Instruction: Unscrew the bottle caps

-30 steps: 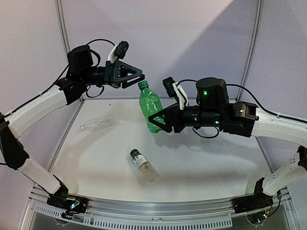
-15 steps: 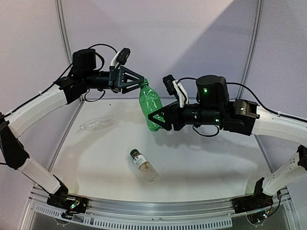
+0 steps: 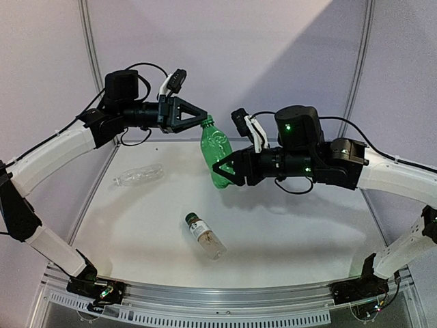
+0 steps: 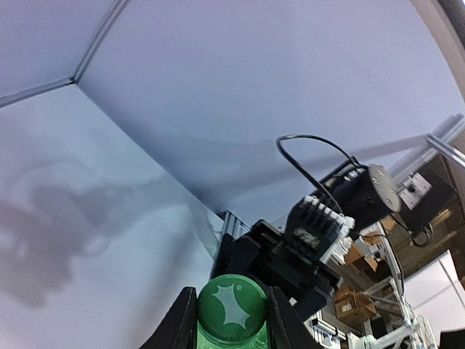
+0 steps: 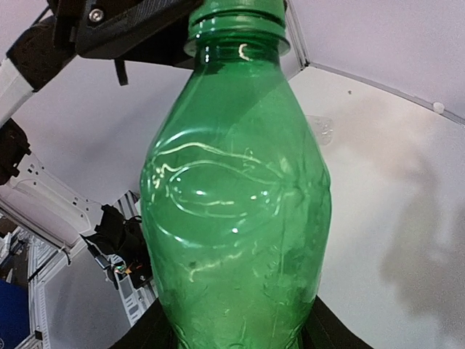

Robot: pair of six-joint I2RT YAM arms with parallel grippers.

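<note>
Risks spinning the whole green bottle, clamped round its lower body in the jaws of the right gripper and tilted above the surface, instead of freeing the dark green cap at its top, pinched in the narrow jaws of the left gripper.

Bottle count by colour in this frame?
Green: 1, the green bottle, held in the right gripper, left gripper on its green cap
Clear: 2, the ribbed bottle and the labelled bottle, both lying on the table
Total: 3
</note>
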